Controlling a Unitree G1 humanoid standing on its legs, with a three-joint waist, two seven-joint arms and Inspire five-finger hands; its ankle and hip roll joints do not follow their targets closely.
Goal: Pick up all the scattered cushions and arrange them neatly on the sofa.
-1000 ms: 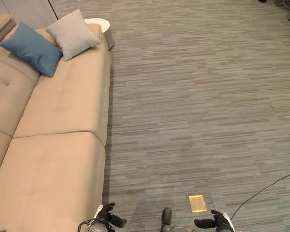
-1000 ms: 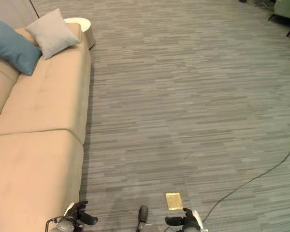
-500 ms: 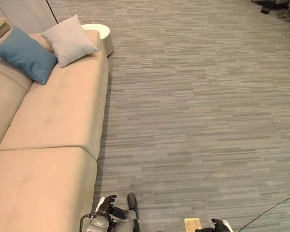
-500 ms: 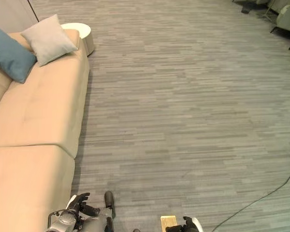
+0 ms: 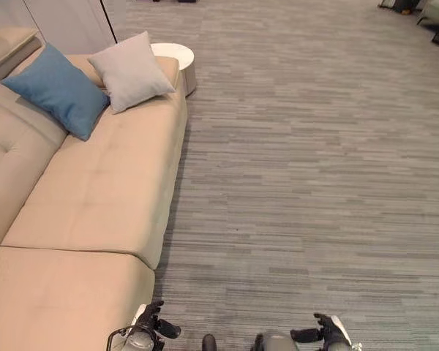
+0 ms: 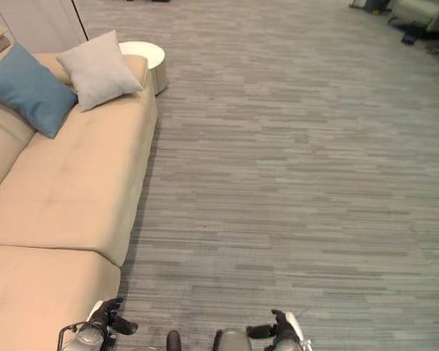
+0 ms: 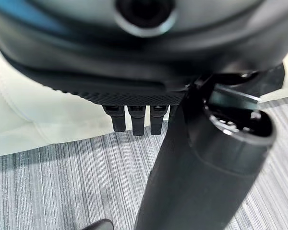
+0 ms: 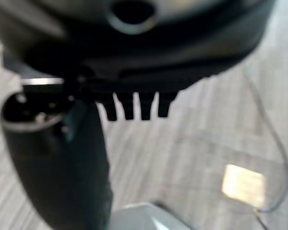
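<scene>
On the far end of the beige sofa point(image 5: 95, 190), two cushions sat side by side and touching: a blue cushion point(image 5: 57, 89) propped on its corner against the backrest, and a pale grey cushion point(image 5: 129, 71) leaning against the armrest. Both looked plump, square and plain, and I could read no writing or label on either. Just beyond the armrest stood a round white side table point(image 5: 177, 55) on the grey striped carpet point(image 5: 314, 168). Down low, my left hand point(image 5: 148, 326) and my right hand point(image 5: 323, 336) hung relaxed and loose, each holding nothing, the left one just beside the sofa's near seat edge.
</scene>
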